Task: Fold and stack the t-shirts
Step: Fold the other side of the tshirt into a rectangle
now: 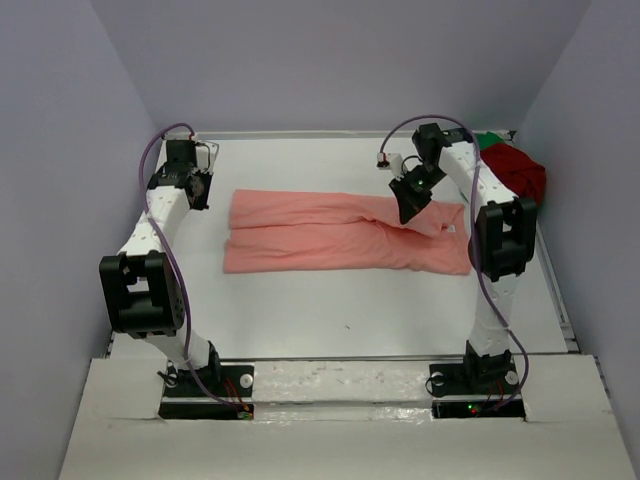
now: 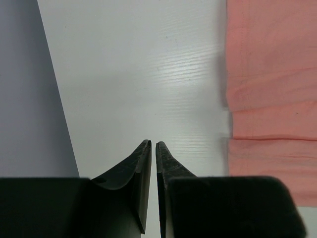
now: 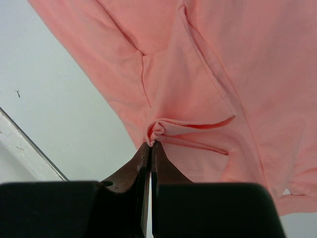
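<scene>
**Top view**
- Salmon-pink t-shirt [image 1: 340, 235]: spread across the middle of the table [image 1: 330, 320], long side running left to right. It lies mostly flat, with a lengthwise crease through it.
- Dark red t-shirt [image 1: 520, 172]: crumpled in the far right corner, apart from the pink one.
- Green t-shirt [image 1: 490, 140]: only a small patch shows, just behind the dark red heap and touching it.
- My left claw [image 1: 200, 190]: at the far left of the table, near the pink shirt's left edge but clear of it.
- My right claw [image 1: 412, 205]: raised above the pink shirt's right part, where the cloth is rucked up.

**Left wrist view**
- Left claw [image 2: 152, 145]: fingers drawn almost together with only a thin slit between them. Nothing is in the slit, so I hold nothing.
- Under it: bare white table [image 2: 148, 74].
- Salmon-pink t-shirt [image 2: 272, 89]: fills the right side of the view with its hemmed edge toward me, well clear of my fingertips.
- Wall [image 2: 25, 89]: a pale purple band on the left.

**Right wrist view**
- Right claw [image 3: 150, 145]: clenched on a small bunched fold of the salmon-pink t-shirt [image 3: 223, 64], which I am grasping right at my fingertips.
- Cloth around the pinch: creases fan out from the grip, and a hemmed flap lies just above and to the right of it.
- Table [image 3: 59, 99]: white surface to the left of the shirt, with a raised white edge strip [image 3: 25, 144] crossing the lower left.
</scene>
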Controlling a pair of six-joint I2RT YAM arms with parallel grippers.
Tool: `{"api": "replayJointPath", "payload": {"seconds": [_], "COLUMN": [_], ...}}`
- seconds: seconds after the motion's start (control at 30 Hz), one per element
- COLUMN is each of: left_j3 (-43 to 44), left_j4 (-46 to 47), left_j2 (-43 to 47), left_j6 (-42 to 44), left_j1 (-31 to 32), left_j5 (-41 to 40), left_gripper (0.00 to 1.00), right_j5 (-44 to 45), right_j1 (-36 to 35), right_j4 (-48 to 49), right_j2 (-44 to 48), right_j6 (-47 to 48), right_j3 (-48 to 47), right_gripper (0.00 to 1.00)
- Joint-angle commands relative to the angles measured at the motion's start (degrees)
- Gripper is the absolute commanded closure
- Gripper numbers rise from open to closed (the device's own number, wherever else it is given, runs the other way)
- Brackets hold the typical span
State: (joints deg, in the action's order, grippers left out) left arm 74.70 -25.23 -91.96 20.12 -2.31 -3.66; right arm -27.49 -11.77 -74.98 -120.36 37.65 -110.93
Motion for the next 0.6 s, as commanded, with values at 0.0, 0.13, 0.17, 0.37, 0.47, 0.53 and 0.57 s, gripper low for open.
{"api": "replayJointPath", "payload": {"seconds": [0.0, 0.13, 0.17, 0.37, 0.47, 0.53, 0.57], "left_j3": [1.77, 1.07, 0.98, 0.63, 0.71, 0.8, 0.89], "left_j4": [-0.96, -0.96, -0.96, -1.22, -1.48, -1.48, -1.48], "left_j2": [1.87, 2.4, 2.49, 2.49, 2.4, 2.49, 2.49], "left_j6": [0.36, 0.53, 0.53, 0.8, 0.8, 0.8, 0.8], "left_j1": [0.37, 0.46, 0.55, 0.72, 0.99, 1.16, 1.25], "left_j5": [0.67, 1.2, 1.11, 1.82, 1.73, 1.73, 1.73], "left_gripper": [0.78, 0.77, 0.77, 0.72, 0.7, 0.7, 0.7], "right_j5": [-1.78, 0.32, 0.76, 3.05, 3.32, 2.18, 1.91], "right_j1": [-0.97, -0.97, -0.97, -0.97, -0.97, -0.97, -0.97], "right_j4": [-4.3, -3.86, -4.03, -3.68, -4.47, -4.74, -5.35], "right_j2": [3.28, 2.85, 2.67, 2.41, 2.58, 3.19, 3.28], "right_j6": [1.37, 2.08, 2.51, 3.39, 3.75, 3.92, 4.01], "right_j3": [0.54, 3.96, 4.58, 7.84, 7.93, 6.61, 5.74], "right_gripper": [1.0, 1.0, 1.0, 0.48, 0.23, 0.2, 0.2]}}
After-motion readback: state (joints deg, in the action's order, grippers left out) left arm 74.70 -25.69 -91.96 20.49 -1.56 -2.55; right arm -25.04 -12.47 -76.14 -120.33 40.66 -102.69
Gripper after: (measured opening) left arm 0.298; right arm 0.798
